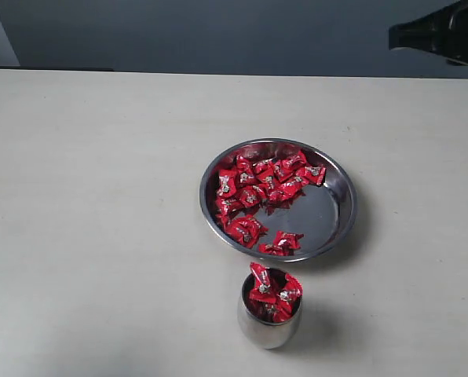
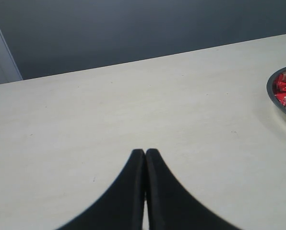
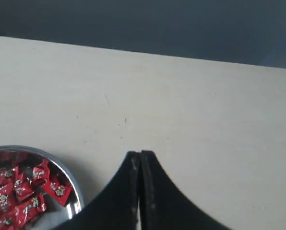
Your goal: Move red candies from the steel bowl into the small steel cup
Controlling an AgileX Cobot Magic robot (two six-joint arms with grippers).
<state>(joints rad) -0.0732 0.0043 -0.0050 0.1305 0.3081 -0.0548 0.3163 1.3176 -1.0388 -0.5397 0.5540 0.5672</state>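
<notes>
You are all but done with the job. On the pale table (image 1: 100, 196), the steel bowl (image 1: 324, 218) is the biggest thing. Most of the red candies (image 1: 254, 192) are in it, piled on its far and left side, with a few near the front edge. The right part of the bowl's floor is bare and shiny. But you have few, if any, left to move.

Just in front of the bowl stands the small steel cup (image 1: 265, 334). It is upright and does not touch the bowl. A few red candies are inside, and they poke up over its rim, so the cup looks close to full. You may not fit many more in.

Both grippers are away from the bowl and the cup. The left gripper (image 2: 145, 152) has its two fingers pressed together over bare table, with nothing between them. The right gripper (image 3: 139, 154) is pressed tight too and holds no candy.
</notes>
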